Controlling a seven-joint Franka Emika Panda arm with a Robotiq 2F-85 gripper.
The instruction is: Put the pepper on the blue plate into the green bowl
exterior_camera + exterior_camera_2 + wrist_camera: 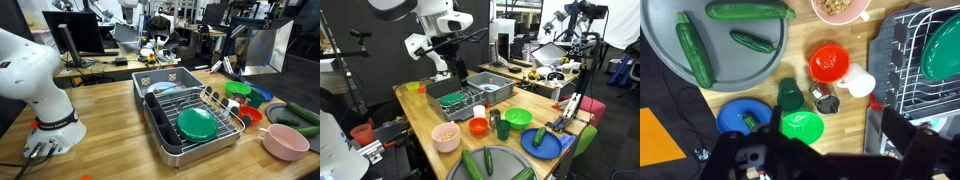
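The blue plate (740,112) lies at the lower left of the wrist view with a small green pepper (750,121) on it. The light-green bowl (802,127) sits just right of it and looks empty. In an exterior view the blue plate (548,144) carries the pepper (540,137), and the green bowl (518,117) stands beside it. Both also show in an exterior view, the bowl (238,88) and the plate (262,97). My gripper (454,70) hangs high above the table. Its jaws (815,160) are open and empty.
A grey tray (670,75) holds several long green vegetables. A dark green cup (789,95), a metal cup (824,99), a white cup (858,83), a red bowl (828,62) and a pink bowl (840,8) crowd around the green bowl. A dish rack (470,97) holds a dark green plate (197,123).
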